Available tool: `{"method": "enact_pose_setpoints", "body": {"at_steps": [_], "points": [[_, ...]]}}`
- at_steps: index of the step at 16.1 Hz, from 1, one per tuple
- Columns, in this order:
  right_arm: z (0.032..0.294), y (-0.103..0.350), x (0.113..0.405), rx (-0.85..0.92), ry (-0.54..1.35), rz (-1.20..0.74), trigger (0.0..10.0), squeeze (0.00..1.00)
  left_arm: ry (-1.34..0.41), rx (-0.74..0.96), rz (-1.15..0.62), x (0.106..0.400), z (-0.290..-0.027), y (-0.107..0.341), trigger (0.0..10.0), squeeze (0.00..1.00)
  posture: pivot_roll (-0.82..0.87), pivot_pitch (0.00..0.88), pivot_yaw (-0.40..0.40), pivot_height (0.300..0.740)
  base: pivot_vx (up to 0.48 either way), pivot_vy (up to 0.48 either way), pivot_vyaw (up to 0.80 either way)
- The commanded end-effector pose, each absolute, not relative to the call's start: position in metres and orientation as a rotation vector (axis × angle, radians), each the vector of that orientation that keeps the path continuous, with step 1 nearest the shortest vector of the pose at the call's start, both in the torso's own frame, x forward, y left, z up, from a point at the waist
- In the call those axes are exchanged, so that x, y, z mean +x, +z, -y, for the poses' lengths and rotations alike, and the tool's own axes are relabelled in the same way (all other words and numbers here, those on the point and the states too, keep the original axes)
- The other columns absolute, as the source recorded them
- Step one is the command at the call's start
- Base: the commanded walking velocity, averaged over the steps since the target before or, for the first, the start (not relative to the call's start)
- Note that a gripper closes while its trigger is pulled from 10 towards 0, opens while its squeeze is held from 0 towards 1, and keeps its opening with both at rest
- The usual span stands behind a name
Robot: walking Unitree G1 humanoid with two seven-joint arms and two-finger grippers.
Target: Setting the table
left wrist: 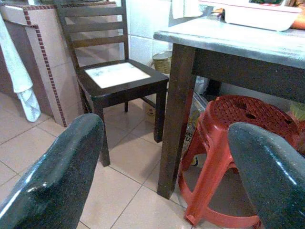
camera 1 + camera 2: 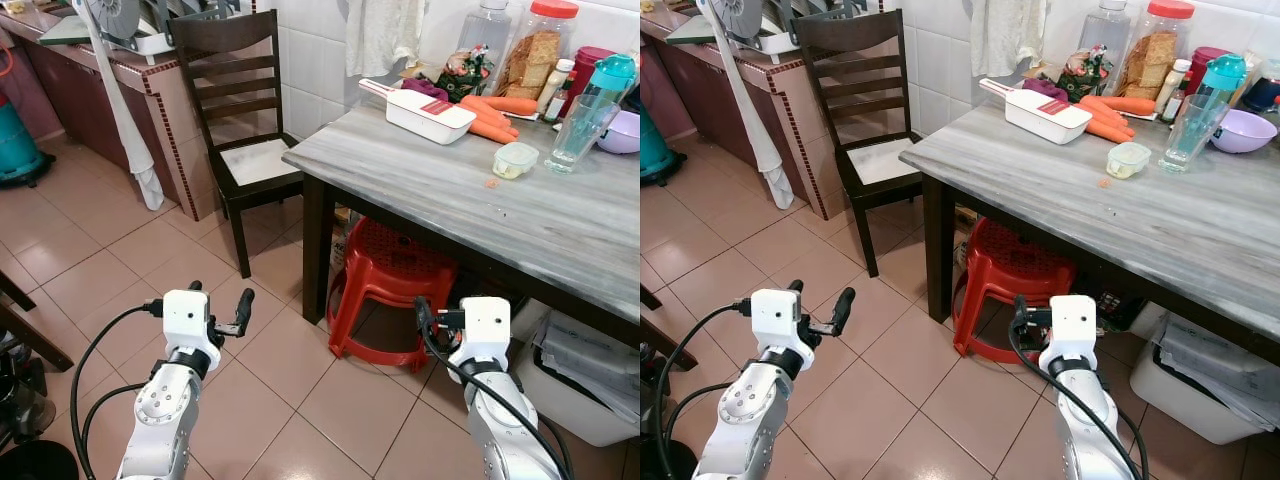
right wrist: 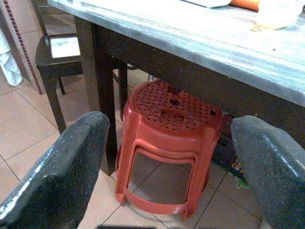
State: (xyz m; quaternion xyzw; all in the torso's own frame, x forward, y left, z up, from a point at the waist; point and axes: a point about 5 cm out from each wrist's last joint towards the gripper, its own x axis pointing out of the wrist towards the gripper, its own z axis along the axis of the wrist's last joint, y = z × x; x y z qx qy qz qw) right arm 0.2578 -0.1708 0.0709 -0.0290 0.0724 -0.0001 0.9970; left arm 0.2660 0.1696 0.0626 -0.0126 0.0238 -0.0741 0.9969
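A grey-topped table stands ahead on the right. At its far side lie a white lidded box, carrots, a small lidded tub, a clear glass, a purple bowl, a teal bottle and a jar. Both arms are held at about table height over the tiled floor, short of the table. My left gripper is open and holds nothing. My right gripper is open too, with nothing in it, and faces the space under the table.
A red plastic stool sits under the table's near corner. A dark wooden chair stands to the table's left, against a tiled counter with a white cloth hanging down. A white bin is low on the right.
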Motion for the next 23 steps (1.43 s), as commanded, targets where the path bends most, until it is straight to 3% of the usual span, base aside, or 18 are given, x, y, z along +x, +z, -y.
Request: {"method": "enact_pose_setpoints", "body": {"at_steps": [1, 4, 12, 16, 23], "points": [[0.162, 0.064, 0.239, 0.08, -0.024, -0.183, 10.0, 0.0, -0.145, -0.028, -0.113, 0.263, -0.177, 0.052, 10.0, 0.0, -0.04, 0.0, 0.044, 0.74, 0.0, 0.0, 0.0], [0.159, 0.056, 0.265, 0.086, -0.023, -0.194, 10.0, 0.0, -0.157, -0.01, -0.122, 0.292, -0.161, 0.049, 10.0, 0.0, -0.04, 0.0, 0.032, 0.74, 0.0, 0.0, 0.0], [0.163, 0.065, 0.265, 0.04, -0.037, -0.14, 10.0, 0.0, -0.137, -0.027, -0.061, 0.3, -0.164, 0.06, 10.0, 0.0, -0.05, 0.0, 0.039, 0.74, 0.0, 0.0, 0.0], [0.173, 0.086, 0.254, -0.041, -0.017, -0.056, 10.0, 0.0, -0.119, -0.013, -0.003, 0.28, -0.178, 0.064, 10.0, 0.0, -0.06, 0.0, 0.027, 0.74, 0.0, 0.0, 0.0], [0.184, 0.108, 0.235, -0.129, -0.032, 0.009, 10.0, 0.0, -0.089, 0.005, -0.055, 0.256, -0.196, 0.052, 10.0, 0.0, -0.05, 0.0, 0.01, 0.74, 0.0, 0.0, 0.0]]}}
